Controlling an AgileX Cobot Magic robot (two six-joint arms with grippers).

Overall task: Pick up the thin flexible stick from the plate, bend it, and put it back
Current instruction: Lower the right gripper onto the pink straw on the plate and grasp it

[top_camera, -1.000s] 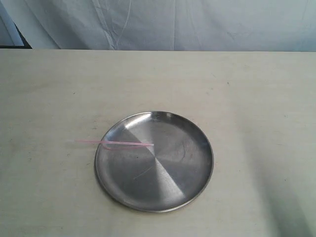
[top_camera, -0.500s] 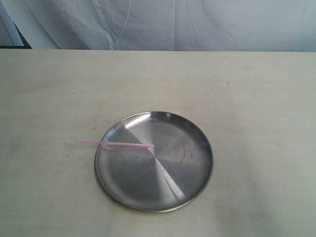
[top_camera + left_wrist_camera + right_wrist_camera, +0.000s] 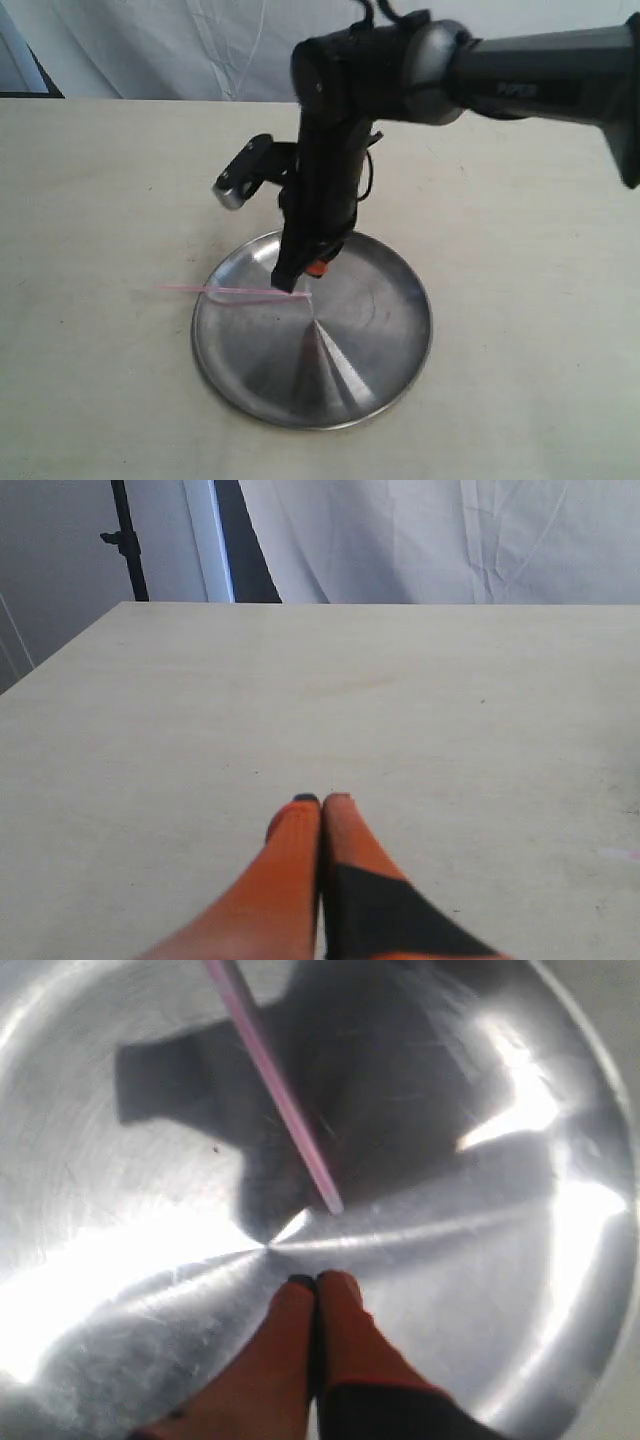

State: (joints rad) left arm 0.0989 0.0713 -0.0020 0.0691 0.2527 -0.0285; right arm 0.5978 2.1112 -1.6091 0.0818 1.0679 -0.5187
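The plate (image 3: 385, 335) is round, silver and brushed, and lies on the table's near middle. The thin pink stick (image 3: 228, 290) rests straight across the plate's left rim, one end over the table and the other near the plate's centre. My right gripper (image 3: 300, 280) points down over the plate with its tips just above the stick's inner end. In the right wrist view this gripper (image 3: 320, 1280) is shut and empty over the plate (image 3: 520, 1260), a short way from the end of the stick (image 3: 280, 1100). My left gripper (image 3: 322, 800) is shut and empty above bare table, outside the exterior view.
The pale table (image 3: 100, 190) spreads wide around the plate. A white cloth backdrop (image 3: 300, 50) hangs behind its far edge. The right arm's dark body (image 3: 480, 70) reaches in from the upper right. A dark stand (image 3: 125, 540) is beyond the table's corner.
The right arm has come into view from the upper right and now hangs over the plate beside the stick's inner end. Stick and plate have not moved.
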